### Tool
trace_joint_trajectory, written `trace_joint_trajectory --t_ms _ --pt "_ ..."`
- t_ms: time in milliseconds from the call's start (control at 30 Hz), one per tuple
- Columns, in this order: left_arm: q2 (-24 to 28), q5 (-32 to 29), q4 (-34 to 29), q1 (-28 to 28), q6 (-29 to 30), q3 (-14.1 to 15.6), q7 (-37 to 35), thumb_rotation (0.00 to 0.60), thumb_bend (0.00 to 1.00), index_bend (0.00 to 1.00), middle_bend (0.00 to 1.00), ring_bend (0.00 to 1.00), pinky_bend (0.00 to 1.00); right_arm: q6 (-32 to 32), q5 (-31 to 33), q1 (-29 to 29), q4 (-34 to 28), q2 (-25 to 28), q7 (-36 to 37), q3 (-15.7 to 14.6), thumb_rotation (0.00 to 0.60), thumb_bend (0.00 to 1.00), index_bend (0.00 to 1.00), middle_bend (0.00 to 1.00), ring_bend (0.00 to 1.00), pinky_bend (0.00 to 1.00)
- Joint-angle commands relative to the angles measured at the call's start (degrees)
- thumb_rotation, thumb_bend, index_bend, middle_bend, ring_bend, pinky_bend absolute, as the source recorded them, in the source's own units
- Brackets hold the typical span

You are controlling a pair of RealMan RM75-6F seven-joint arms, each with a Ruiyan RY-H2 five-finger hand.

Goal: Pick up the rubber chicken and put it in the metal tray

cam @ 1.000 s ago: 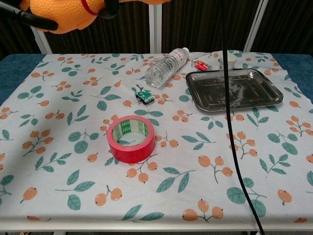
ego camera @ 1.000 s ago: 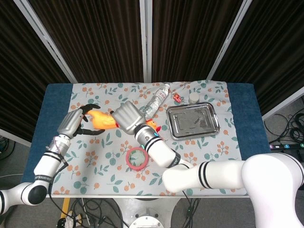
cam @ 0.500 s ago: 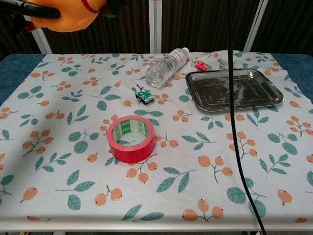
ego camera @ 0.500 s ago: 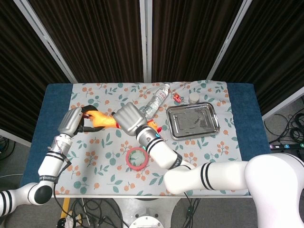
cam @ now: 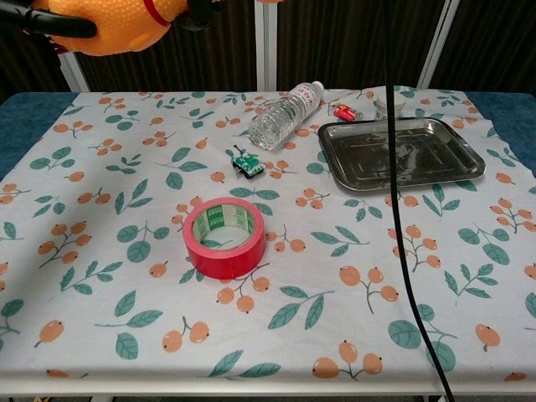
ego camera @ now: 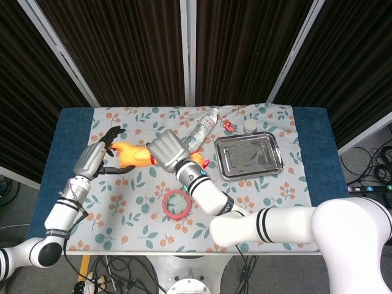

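The orange rubber chicken [ego camera: 131, 154] hangs in the air over the table's left half; the chest view shows its body [cam: 109, 21] at the top left edge. My right hand [ego camera: 166, 153] grips it around the neck, and its red head [ego camera: 199, 162] pokes out beyond that hand. My left hand [ego camera: 92, 160] sits at the tail end with its dark fingers [ego camera: 114, 132] spread wide around the chicken; one finger [cam: 50, 25] still lies against the body. The metal tray [ego camera: 218, 160] rests at the table's right side, holding nothing, also seen in the chest view [cam: 402, 155].
A red tape roll [cam: 224, 237] lies mid-table. A clear plastic bottle [cam: 285, 115] lies left of the tray, with a small green object [cam: 247, 163] near it. A small red item [cam: 344, 110] and a white jar [ego camera: 250, 125] sit behind the tray. A black cable [cam: 394, 209] hangs in front of the tray.
My left hand has stayed about where it was and its fingers have spread apart from the chicken's tail. The right hand keeps its hold and the chicken stays about where it was.
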Motion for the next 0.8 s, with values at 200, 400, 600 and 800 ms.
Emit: trace_joint_trajectory --t_ms 200,400,600,800 --pt "-0.2 2.1 -0.4 0.5 0.5 0.0 -1.2 0.329 0.05 0.1 0.03 0.11 0.4 0.9 0.0 0.2 0.6 -0.8 -0.9 -0.2 0.6 0.73 0.64 0.58 0.57 0.84" --pt "-0.4 2.5 -0.2 0.2 0.0 0.0 -0.7 0.328 0.03 0.1 0.02 0.11 0.4 1.1 -0.1 0.0 0.6 -1.1 -1.1 0.0 0.6 0.73 0.64 0.58 0.57 0.84" --pt "-0.1 1.7 -0.4 -0.7 -1.4 0.2 0.6 0.421 0.03 0.11 0.05 0.11 0.4 0.7 0.0 -0.2 0.5 -0.8 -0.9 0.4 0.6 0.73 0.64 0.58 0.57 0.84" --pt "-0.6 -0.7 -0.3 -1.1 -1.4 -0.5 0.6 0.433 0.02 0.25 0.23 0.15 0.4 0.8 -0.2 -0.2 -0.1 -0.8 -1.3 0.2 0.6 0.73 0.65 0.58 0.57 0.84"
